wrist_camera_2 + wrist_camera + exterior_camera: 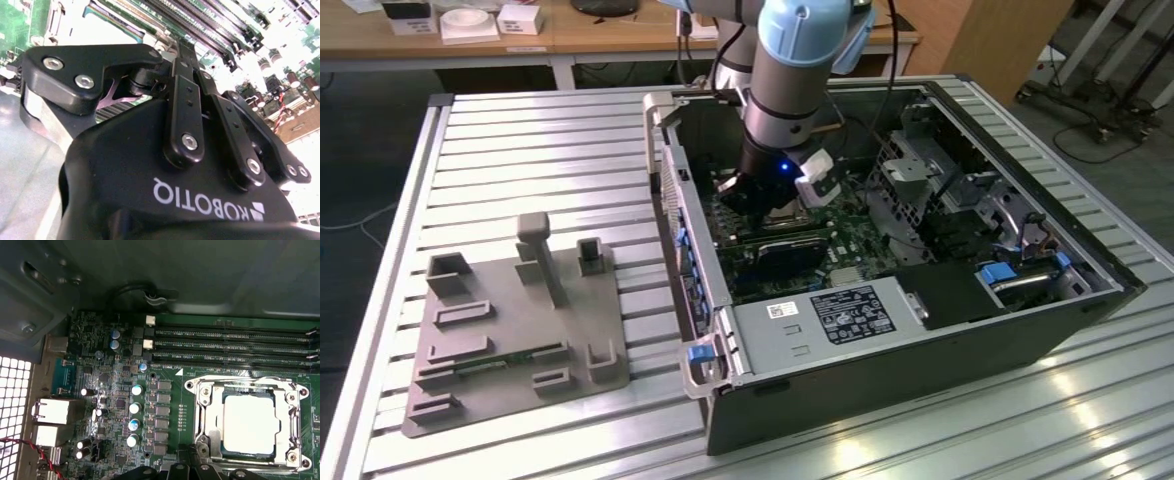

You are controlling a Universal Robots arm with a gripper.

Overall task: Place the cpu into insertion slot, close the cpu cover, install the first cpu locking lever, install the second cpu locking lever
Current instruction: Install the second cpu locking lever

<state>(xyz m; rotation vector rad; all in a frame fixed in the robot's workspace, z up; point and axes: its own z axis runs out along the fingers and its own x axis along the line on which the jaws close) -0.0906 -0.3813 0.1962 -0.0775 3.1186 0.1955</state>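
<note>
Silvery-grey cpu [248,423] lies framed by the cpu cover [207,425]; the tool's [767,200] grip is shut on nothing.

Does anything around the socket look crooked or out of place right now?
Nothing stands out. In the first wrist view the cpu sits square in the insertion slot, with the cpu cover framing it evenly.

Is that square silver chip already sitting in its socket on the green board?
Yes: in the first wrist view the cpu lies flat inside the insertion slot, with the cpu cover framing it.
</note>
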